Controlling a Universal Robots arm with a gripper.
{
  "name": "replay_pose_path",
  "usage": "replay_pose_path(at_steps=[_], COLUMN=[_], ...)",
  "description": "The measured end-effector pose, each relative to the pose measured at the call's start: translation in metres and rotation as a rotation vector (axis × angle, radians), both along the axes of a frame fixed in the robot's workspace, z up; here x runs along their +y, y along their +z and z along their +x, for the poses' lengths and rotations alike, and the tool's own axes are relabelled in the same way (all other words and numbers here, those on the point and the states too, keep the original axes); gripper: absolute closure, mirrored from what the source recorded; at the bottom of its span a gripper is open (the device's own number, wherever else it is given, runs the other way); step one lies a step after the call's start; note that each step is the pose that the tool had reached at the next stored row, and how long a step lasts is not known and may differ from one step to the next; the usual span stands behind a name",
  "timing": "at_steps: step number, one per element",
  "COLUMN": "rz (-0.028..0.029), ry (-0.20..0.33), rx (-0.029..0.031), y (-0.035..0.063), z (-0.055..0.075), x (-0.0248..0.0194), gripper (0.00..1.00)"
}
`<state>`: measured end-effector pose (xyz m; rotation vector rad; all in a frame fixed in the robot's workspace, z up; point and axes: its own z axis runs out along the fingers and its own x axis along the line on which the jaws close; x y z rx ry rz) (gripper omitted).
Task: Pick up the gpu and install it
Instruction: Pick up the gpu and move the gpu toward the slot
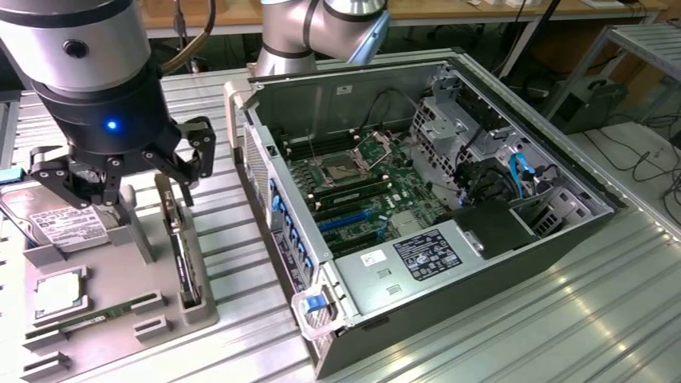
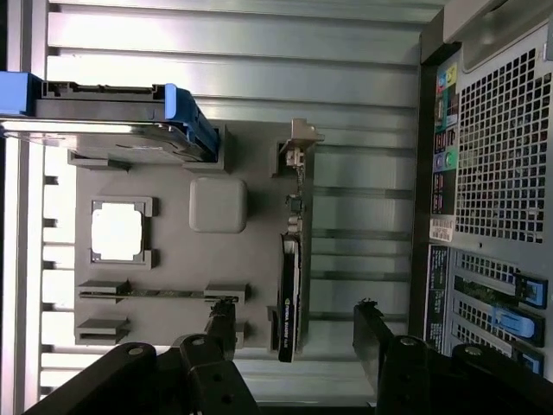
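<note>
hovering over the grey holder tray (image 1: pixel 127 271) at the left of the exterior view, the gripper (image 1: pixel 127 191) is seen with its fingers (image 2: pixel 220 328) spread fully apart, and nothing is held between them. the gpu (image 1: pixel 183 255) is found standing on edge in a slot of the tray, at the lower left of that frame, below the gripper and apart from it. the step in hand is judged to be the approach for the pick. for it to be done well, the card should be centred between the fingers, a straight descent should be made, and the pads should be set on the flat faces of the dark board, away from the pale bracket (image 2: pixel 300 138). the hard drive (image 1: pixel 64 223) beside it should be left untouched. in the wrist view the card is shown edge-on between the two fingers, an alignment that cannot be judged from outside. height above the tray and the open computer case (image 1: pixel 426 263) with its motherboard (image 1: pixel 356 187) are given by the exterior view instead.
</note>
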<state>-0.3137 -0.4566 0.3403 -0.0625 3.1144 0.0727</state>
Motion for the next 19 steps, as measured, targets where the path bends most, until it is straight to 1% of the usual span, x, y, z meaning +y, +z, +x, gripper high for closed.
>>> replay_pose_path(at_steps=[19], rz=[0.0], ry=[0.0], rx=[0.0002], y=[-0.0367], z=[0.0], x=[-0.0022], gripper=[0.34])
